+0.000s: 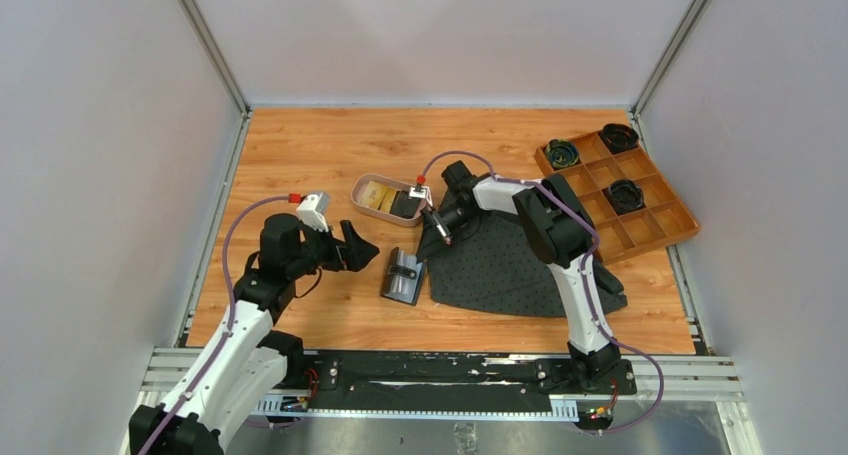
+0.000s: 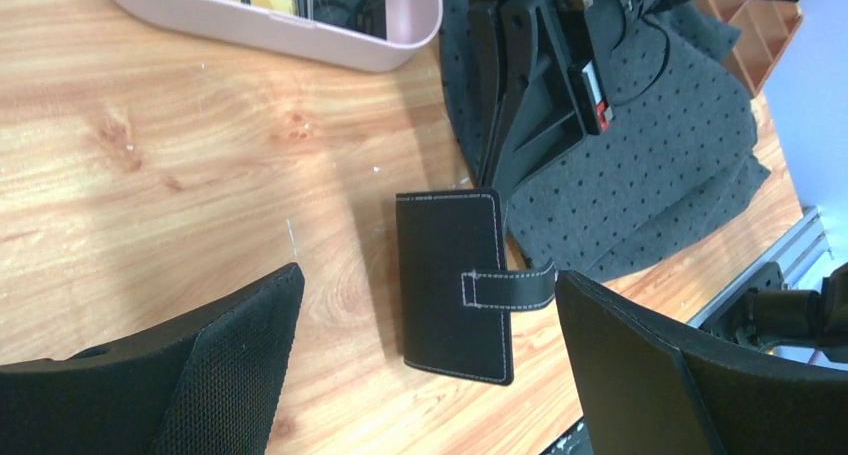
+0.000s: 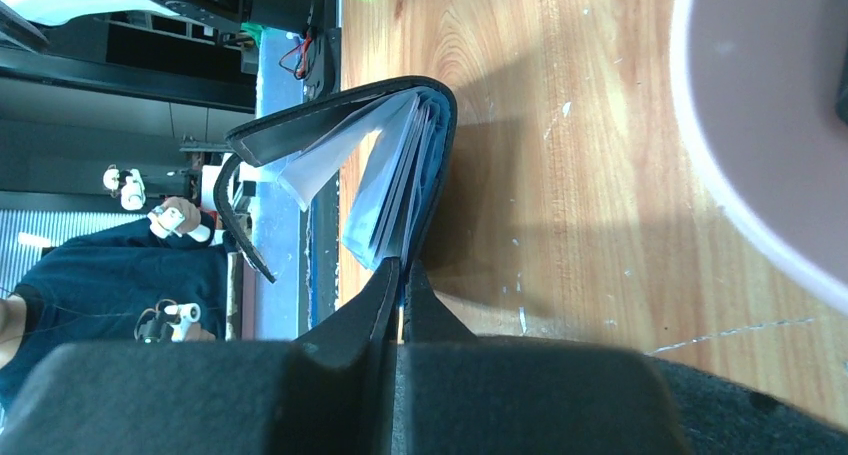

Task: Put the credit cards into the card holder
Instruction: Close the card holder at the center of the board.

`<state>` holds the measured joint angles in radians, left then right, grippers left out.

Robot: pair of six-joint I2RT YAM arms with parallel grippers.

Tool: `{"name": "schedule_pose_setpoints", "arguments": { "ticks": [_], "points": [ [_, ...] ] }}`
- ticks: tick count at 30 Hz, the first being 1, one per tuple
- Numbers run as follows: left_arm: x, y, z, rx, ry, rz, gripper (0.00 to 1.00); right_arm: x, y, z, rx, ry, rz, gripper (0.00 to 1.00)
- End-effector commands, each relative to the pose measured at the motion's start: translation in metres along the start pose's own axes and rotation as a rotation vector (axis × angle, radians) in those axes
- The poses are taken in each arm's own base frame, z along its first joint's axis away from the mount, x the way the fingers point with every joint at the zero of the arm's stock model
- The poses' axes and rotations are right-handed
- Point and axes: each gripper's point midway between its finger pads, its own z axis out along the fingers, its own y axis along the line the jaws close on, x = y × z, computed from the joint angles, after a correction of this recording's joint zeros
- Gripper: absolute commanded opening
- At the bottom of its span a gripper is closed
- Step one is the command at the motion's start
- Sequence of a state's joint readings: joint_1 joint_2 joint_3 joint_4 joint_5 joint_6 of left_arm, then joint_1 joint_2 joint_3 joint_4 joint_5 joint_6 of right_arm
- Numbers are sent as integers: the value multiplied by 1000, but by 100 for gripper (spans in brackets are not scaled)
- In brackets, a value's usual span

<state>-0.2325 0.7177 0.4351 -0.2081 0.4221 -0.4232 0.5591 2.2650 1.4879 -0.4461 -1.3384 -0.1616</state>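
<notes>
**Both grippers at the card holder, cards in the tray**

The left gripper (image 1: 360, 247) stands spread to its full width and holds nothing. The card holder (image 2: 455, 285), a small black bifold wallet with pale stitching, is held tilted above the desk (image 1: 300, 155) just ahead of this gripper, in line with the gap between its two fingers. Its snap tab (image 2: 510, 287) is undone and reaches sideways to the edge of one finger; whether the two touch cannot be told.

The right gripper (image 3: 402, 275) is closed, finger against finger. Its tips meet the card holder at the corner farthest from the left gripper. In the right wrist view the holder's covers gape slightly and pale inner pockets show. The tips pinch a part of it.

The credit cards (image 1: 377, 195), gold-yellow beside one black, lie in a pinkish tray (image 1: 358, 187) just beyond the right gripper. A dark dotted cloth (image 1: 500, 265) lies under the right arm, behind its gripper.
</notes>
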Motion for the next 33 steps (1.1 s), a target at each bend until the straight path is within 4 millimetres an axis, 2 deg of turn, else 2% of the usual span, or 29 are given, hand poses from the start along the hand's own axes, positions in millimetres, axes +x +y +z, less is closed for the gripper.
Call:
{"name": "schedule_pose_setpoints", "arguments": {
  "ticks": [1,9,14,19,24,27,30,33],
  "points": [
    [-18,-5,3,33,-103,-6,100,-7,23,-12,-46,-28,-79,0],
    [8,1,19,97,-102,-63,100,-10,28,-20,-48,-41,-106,0],
    [8,-8,19,168,-126,-42,100,-13,34,-22,-70,-51,-119,0],
    [19,-20,24,268,-76,-62,100,-16,44,-24,-95,-56,-135,0],
    [29,-14,32,251,-17,-102,96,-20,57,-26,-121,-65,-160,0],
    [36,-7,36,219,4,-128,88,-20,57,-27,-124,-66,-160,0],
    [50,4,41,185,46,-150,87,-19,55,-26,-126,-63,-152,0],
    [57,4,43,196,73,-156,87,-19,56,-26,-130,-63,-153,0]
  ]
}}
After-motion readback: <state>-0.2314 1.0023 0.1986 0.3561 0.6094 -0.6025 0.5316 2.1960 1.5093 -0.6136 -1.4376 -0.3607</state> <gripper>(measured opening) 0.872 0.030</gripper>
